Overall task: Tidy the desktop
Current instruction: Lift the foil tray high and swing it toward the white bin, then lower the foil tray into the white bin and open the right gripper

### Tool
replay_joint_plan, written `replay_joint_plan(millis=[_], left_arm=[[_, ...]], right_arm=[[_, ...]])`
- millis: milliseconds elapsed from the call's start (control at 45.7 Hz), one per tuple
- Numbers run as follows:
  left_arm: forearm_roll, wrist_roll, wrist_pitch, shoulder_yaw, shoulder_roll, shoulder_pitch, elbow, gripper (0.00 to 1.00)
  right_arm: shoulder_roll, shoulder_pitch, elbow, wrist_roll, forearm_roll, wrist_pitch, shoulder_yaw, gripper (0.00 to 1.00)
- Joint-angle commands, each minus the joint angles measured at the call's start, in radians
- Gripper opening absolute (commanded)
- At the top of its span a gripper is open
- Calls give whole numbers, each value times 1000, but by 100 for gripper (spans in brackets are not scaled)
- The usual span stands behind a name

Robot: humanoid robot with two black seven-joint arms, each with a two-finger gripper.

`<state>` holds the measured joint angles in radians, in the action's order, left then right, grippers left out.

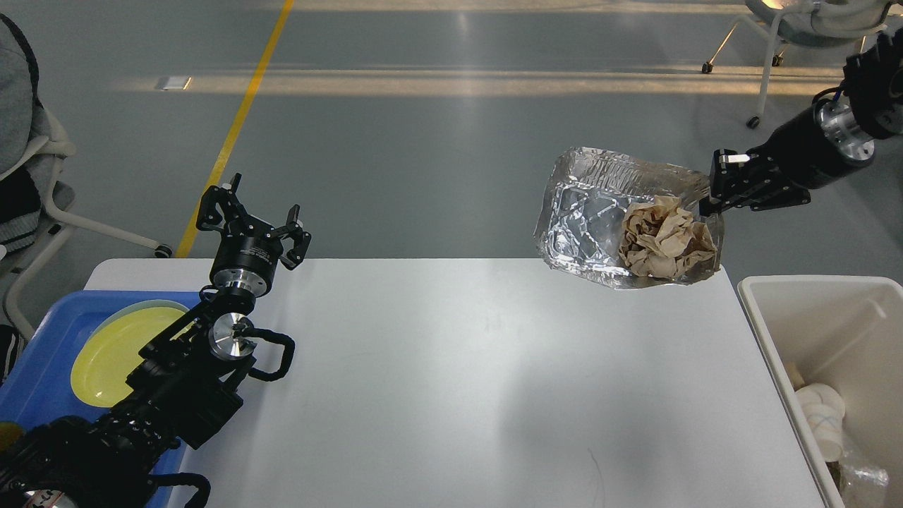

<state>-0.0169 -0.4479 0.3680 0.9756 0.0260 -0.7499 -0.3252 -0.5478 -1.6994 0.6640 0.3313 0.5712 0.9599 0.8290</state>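
Observation:
The white desktop (458, 374) fills the middle of the head view. My right gripper (709, 204) is shut on the right rim of a crumpled silver foil tray (585, 222). It holds the foil tray in the air over the desktop's far right corner. A ball of crumpled brown paper (663, 243) lies in the foil tray. My left gripper (250, 215) is open and empty above the desktop's far left edge.
A blue plastic tray (42, 395) with a yellow plate (113, 356) sits at the left, partly under my left arm. A cream-white bin (839, 353) stands at the right and holds white paper cups (822, 416). Chairs stand on the floor behind.

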Motion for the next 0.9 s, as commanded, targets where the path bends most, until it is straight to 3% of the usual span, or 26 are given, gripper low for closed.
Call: replay_joint_plan(millis=[0, 372, 766, 875], left_arm=[[0, 0, 0, 0, 0, 1, 0, 100], [0, 0, 0, 0, 0, 1, 0, 100], [0, 0, 0, 0, -1, 0, 0, 100], [0, 0, -1, 0, 0, 0, 0, 100]], right_arm=[[0, 109, -69, -2, 1, 0, 13, 0], [-3, 260, -190, -2, -2, -6, 265, 0], [-63, 395, -328, -8, -17, -323, 490, 0], [-86, 428, -336, -43, -19, -424, 524, 0]])
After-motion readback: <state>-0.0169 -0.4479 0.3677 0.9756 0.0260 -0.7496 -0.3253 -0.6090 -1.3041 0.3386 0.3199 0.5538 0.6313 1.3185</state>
